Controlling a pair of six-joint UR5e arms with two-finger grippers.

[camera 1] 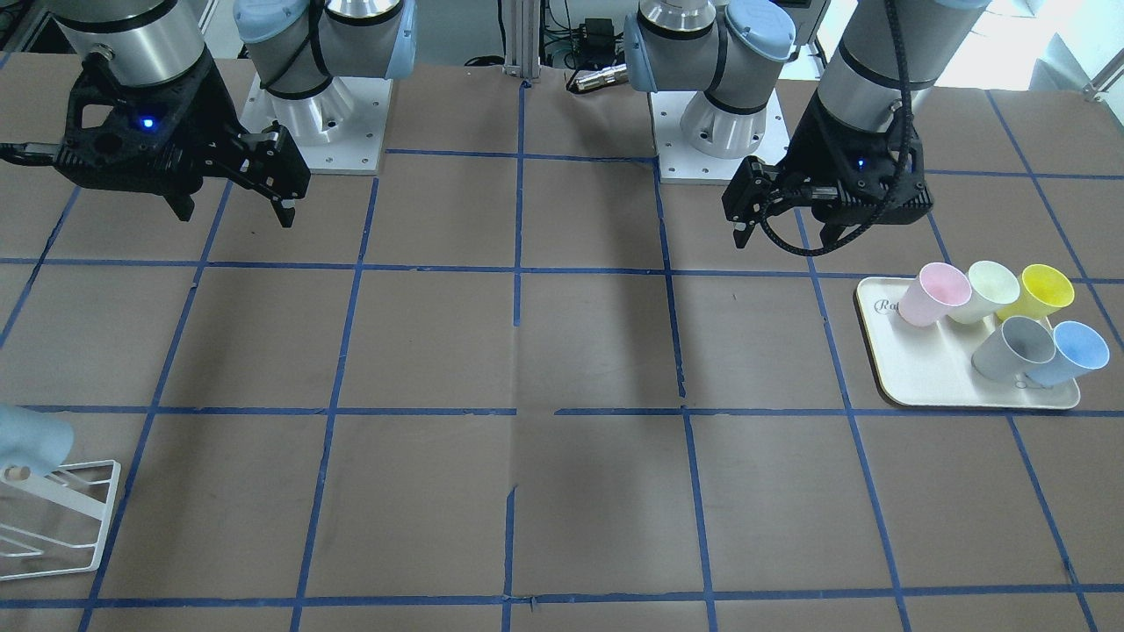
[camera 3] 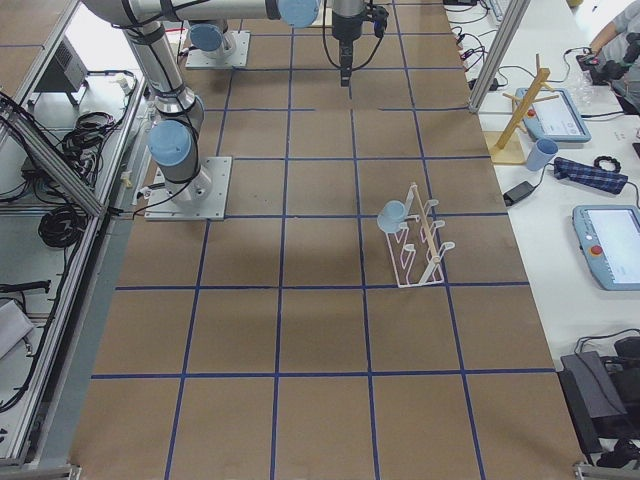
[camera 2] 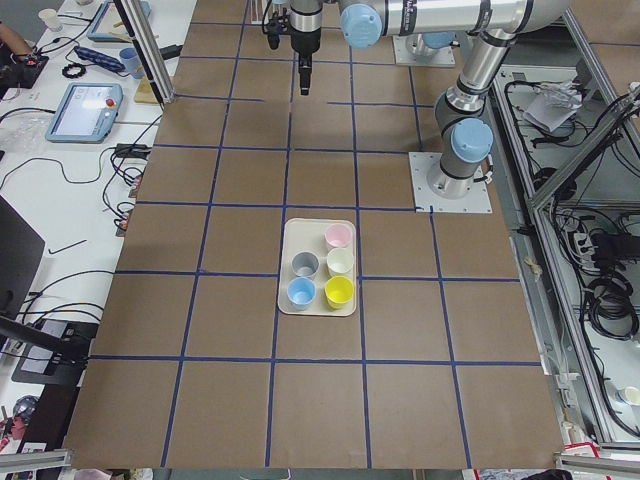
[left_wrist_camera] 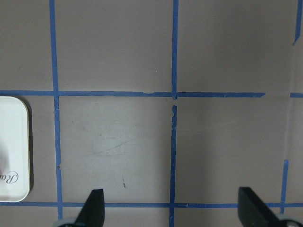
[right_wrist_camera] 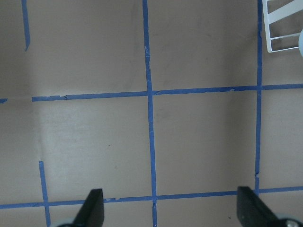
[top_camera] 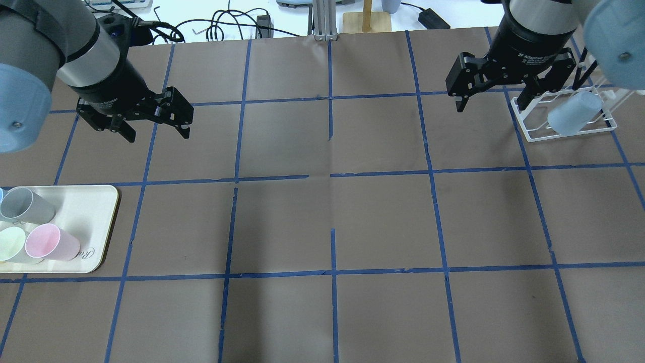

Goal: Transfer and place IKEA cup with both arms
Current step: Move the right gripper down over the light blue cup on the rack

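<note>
One light-blue IKEA cup (top_camera: pixel 574 113) hangs tilted on a white wire rack (top_camera: pixel 534 133) at the table's right end; it also shows in the front view (camera 1: pixel 26 439) and the right side view (camera 3: pixel 392 213). A second light-blue cup (camera 1: pixel 1067 351) stands on the cream tray (camera 1: pixel 922 377) at the left end. My left gripper (top_camera: pixel 158 135) is open and empty, above the table beyond the tray. My right gripper (top_camera: pixel 491 107) is open and empty, just left of the rack. Both wrist views show spread fingers (left_wrist_camera: pixel 94 205) (right_wrist_camera: pixel 92 205) over bare table.
The tray also holds a pink cup (camera 1: pixel 931 294), a pale green cup (camera 1: pixel 983 290), a yellow cup (camera 1: pixel 1041 290) and a grey cup (camera 1: pixel 1014 347). The brown table has blue tape lines. The tray's corner (left_wrist_camera: pixel 14 146) and the rack's corner (right_wrist_camera: pixel 284 28) show in the wrist views.
</note>
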